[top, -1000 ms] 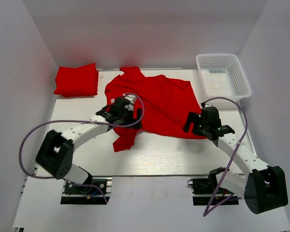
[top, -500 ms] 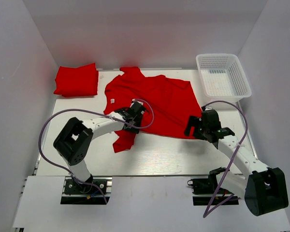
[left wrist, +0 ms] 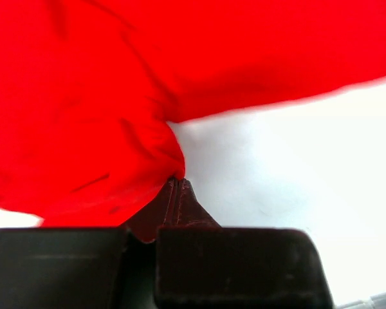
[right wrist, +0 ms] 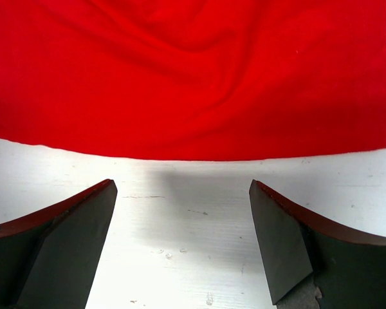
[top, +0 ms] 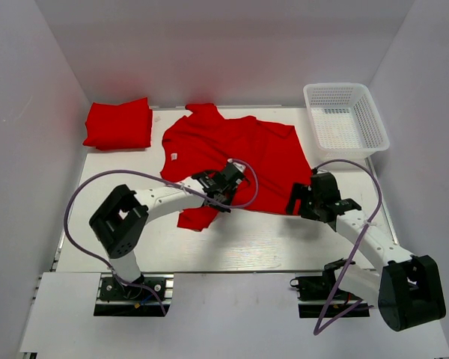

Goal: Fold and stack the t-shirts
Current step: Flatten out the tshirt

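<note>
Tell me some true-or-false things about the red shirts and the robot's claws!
1. The left claw is pinching the spread-out t-shirt. True.
2. The right claw is squeezing that shirt too. False: it is open, over the bare table just short of the shirt's edge.
3. A folded red stack sits in the back left corner. True.
4. The basket is blue and has a shirt inside. False: it is white, and no shirt is in it.
</note>
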You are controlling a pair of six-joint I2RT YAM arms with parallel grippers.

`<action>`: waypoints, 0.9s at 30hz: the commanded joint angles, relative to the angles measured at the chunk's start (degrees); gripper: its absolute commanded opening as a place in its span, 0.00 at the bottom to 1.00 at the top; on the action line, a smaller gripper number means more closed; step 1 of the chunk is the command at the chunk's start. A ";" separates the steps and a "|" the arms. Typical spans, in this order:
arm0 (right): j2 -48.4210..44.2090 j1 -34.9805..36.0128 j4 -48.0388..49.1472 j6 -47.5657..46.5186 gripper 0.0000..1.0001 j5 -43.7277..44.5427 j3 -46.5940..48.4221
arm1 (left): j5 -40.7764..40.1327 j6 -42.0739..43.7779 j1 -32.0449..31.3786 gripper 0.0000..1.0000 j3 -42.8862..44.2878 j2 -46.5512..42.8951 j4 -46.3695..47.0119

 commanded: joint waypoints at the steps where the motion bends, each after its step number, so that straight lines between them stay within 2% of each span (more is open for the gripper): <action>1: 0.60 -0.16 1.18 0.43 0.90 1.70 -0.61 | 6.87 -1.81 -2.60 0.00 1.38 0.69 -0.74; 5: 0.16 -0.34 1.71 0.52 0.90 1.70 -1.14 | 5.12 -4.11 -4.01 0.00 1.38 -0.62 -2.41; 14: 0.16 -0.69 -0.05 2.01 0.90 6.17 -1.06 | 14.60 -7.80 -11.83 0.00 3.75 7.10 -3.11; 15: 0.25 -0.86 -0.05 2.36 0.90 6.62 -1.14 | 17.83 -7.80 -12.62 0.06 3.75 7.11 -2.06; 16: 0.51 -1.04 0.21 2.80 0.90 6.27 -1.14 | 18.73 -7.80 -13.49 0.41 3.75 7.11 -1.45; 17: 0.95 -1.22 0.48 2.89 0.90 6.53 -1.06 | 18.74 -7.10 -15.16 0.53 3.75 7.11 -0.74; 18: 1.21 -1.04 0.65 2.80 0.90 5.23 -0.88 | 18.74 -6.57 -16.04 0.60 4.27 6.06 -0.74; 19: 1.65 -1.22 0.74 2.71 0.90 4.87 -0.79 | 18.05 -6.57 -16.84 0.73 4.28 5.09 -1.35; 20: 2.17 -1.39 0.92 2.45 0.90 4.17 -0.70 | 16.30 -6.57 -17.45 1.00 4.28 2.39 -1.35; 25: 1.65 -1.40 1.53 0.35 0.90 1.44 0.00 | 8.13 -9.37 -16.76 1.00 -2.56 -10.63 -4.32; 27: 1.39 -1.31 2.32 -0.36 0.90 0.21 0.26 | -1.69 -15.42 -14.83 1.00 -5.99 -14.93 -7.13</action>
